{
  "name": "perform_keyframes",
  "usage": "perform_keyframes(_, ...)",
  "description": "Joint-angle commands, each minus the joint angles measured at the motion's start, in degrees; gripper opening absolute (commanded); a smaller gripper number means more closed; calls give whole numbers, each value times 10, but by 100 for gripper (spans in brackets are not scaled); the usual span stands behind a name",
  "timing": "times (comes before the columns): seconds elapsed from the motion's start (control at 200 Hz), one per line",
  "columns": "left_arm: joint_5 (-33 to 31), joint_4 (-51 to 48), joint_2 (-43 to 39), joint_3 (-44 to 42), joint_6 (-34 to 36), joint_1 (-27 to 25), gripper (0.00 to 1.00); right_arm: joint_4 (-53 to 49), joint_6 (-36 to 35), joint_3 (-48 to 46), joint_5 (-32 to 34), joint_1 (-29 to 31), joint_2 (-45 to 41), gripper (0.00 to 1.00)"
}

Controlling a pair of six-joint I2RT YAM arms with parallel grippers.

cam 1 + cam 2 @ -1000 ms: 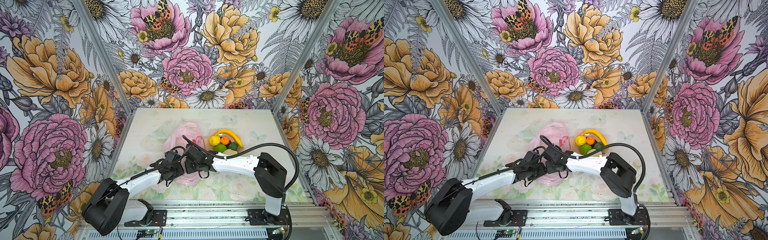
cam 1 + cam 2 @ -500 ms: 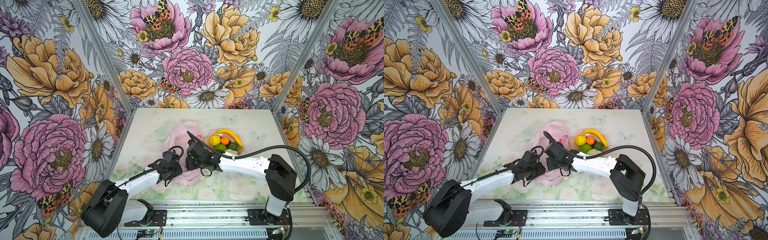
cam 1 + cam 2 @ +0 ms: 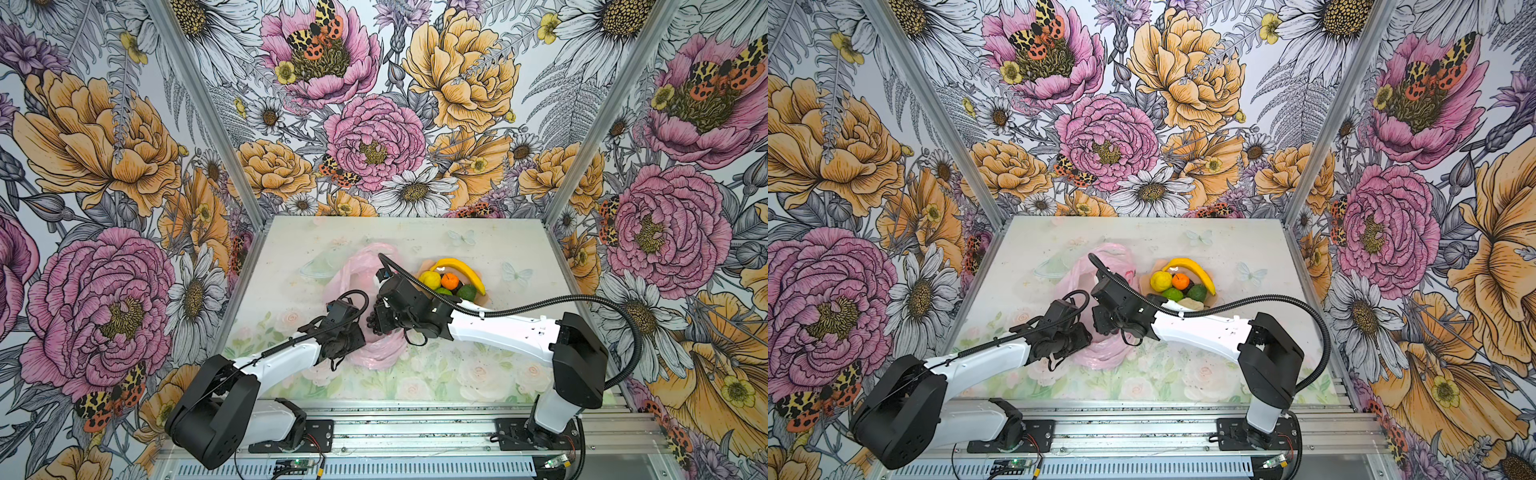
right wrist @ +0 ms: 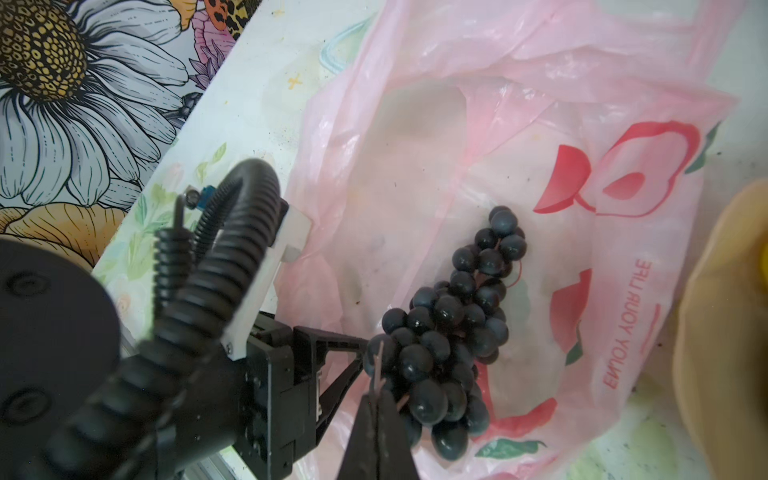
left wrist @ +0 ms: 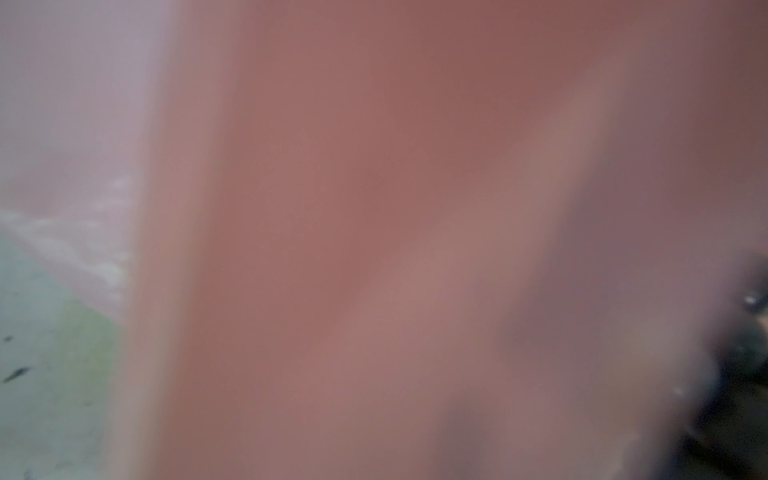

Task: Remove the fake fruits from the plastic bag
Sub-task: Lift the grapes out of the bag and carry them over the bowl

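The dark purple grape bunch (image 4: pixel 449 328) hangs by its stem from my right gripper (image 4: pixel 378 395), which is shut on the stem. The bunch (image 3: pixel 372 324) hangs just over the crumpled pink plastic bag (image 3: pixel 361 266) in the middle of the table. My left gripper (image 3: pixel 353 334) sits at the bag's near-left edge, right beside the grapes. In the left wrist view, pink plastic (image 5: pixel 374 208) covers nearly everything and hides its jaws. The banana (image 3: pixel 461 268), lemon (image 3: pixel 430 279), orange (image 3: pixel 450 281), lime (image 3: pixel 444 292) and avocado (image 3: pixel 467 292) lie in a bowl to the right.
The peach bowl (image 3: pixel 1148 279) stands just right of the bag, close behind the right wrist. Its rim (image 4: pixel 723 311) shows in the right wrist view. Flowered walls close in the table on the left, back and right. The arm bases stand on the rail at the front edge.
The right gripper has risen almost straight up. The grape bunch now hangs from its tip. The left gripper has stayed at the bag's edge.
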Motion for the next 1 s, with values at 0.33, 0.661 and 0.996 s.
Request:
perform_keyframes(0.33,-42,-19,37,9,17,13,44,5,-62,22,15,-38,-111,0)
perform_keyframes(0.661,-48,-19,46,9,25,21,44,-45,-117,42,32,-74,-183,0)
perform_keyframes(0.996,-55,-15,60,5,30,22,43,-94,-140,35,55,-109,-256,0)
